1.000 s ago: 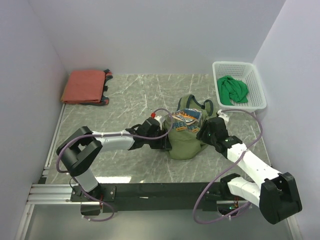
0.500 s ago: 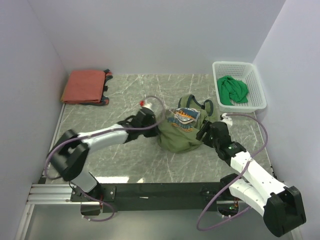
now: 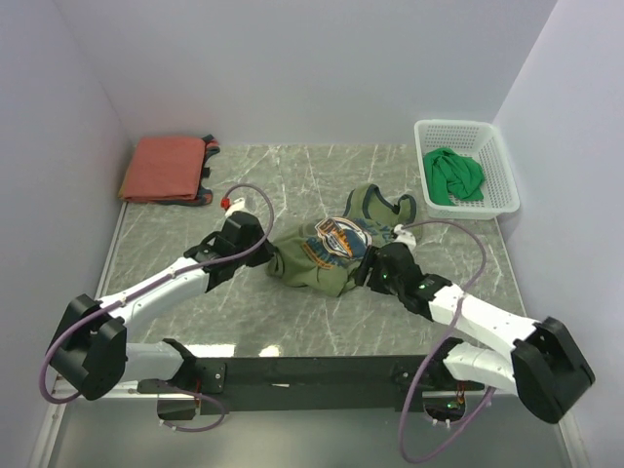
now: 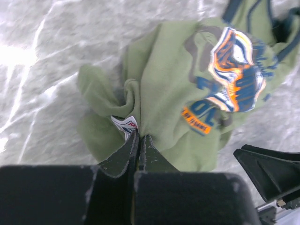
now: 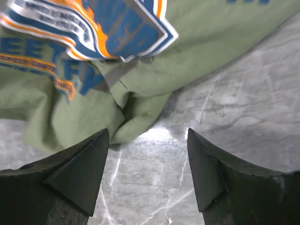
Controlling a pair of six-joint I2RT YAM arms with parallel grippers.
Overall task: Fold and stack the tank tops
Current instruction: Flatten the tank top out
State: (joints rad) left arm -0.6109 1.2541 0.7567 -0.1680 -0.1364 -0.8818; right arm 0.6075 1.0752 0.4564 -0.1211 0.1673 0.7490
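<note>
Left jaws clenched on bunched edge of olive tank top (image 4: 173, 98); right jaws spread, released, holding nothing, just beside same top. Olive top crumpled on counter (image 3: 292, 180), left of white basket (image 3: 466, 125) and nearer arm bases; bright green top (image 3: 454, 177) inside basket; rust-red top (image 3: 164, 168) folded flat, far left of basket

You see an olive-green cloth tank top (image 3: 302, 269) with navy trim and orange-and-blue graphic. The rust-red cloth top (image 3: 161, 168) is dark-trimmed; the bright-green cloth top (image 3: 453, 176) plain.
</note>
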